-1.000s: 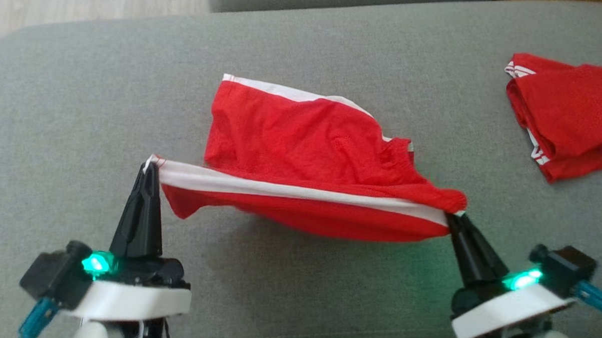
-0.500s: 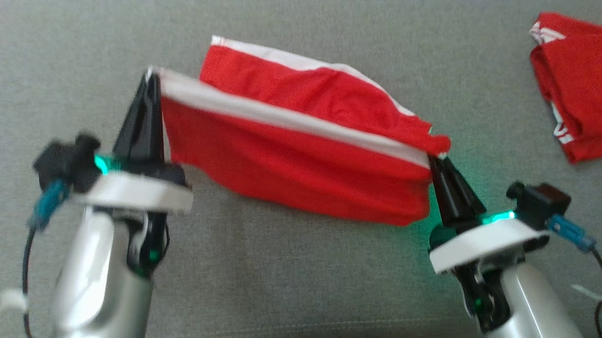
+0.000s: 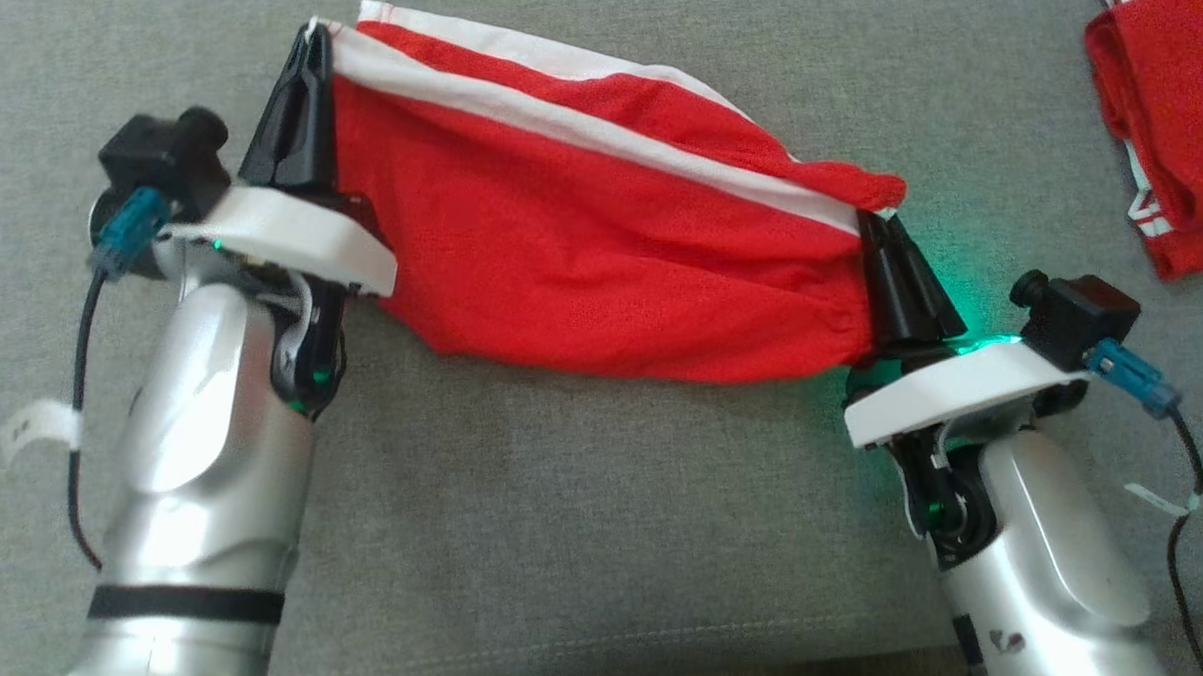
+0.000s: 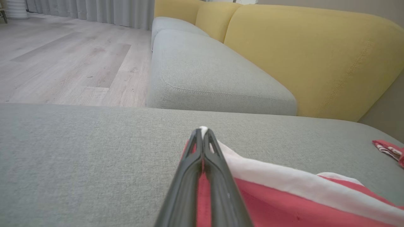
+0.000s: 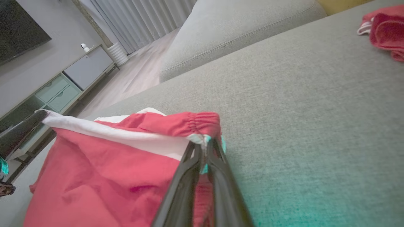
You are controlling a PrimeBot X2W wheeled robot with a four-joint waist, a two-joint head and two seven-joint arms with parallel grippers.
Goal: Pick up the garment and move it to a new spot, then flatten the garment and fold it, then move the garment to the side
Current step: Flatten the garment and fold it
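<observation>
Garment (image 3: 604, 268) hangs between the left gripper (image 3: 315, 43) and right gripper (image 3: 877, 233), each clamped on one end of its white-striped edge, probably to hold it taut for laying flat on the cushion (image 3: 555, 517) below; another red cloth (image 3: 1184, 138) lies well apart to the right, not in the way

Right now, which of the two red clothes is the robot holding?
The red garment in the middle, stretched between the left fingers and the right fingers. The other red garment lies bunched and untouched at the far right.
</observation>
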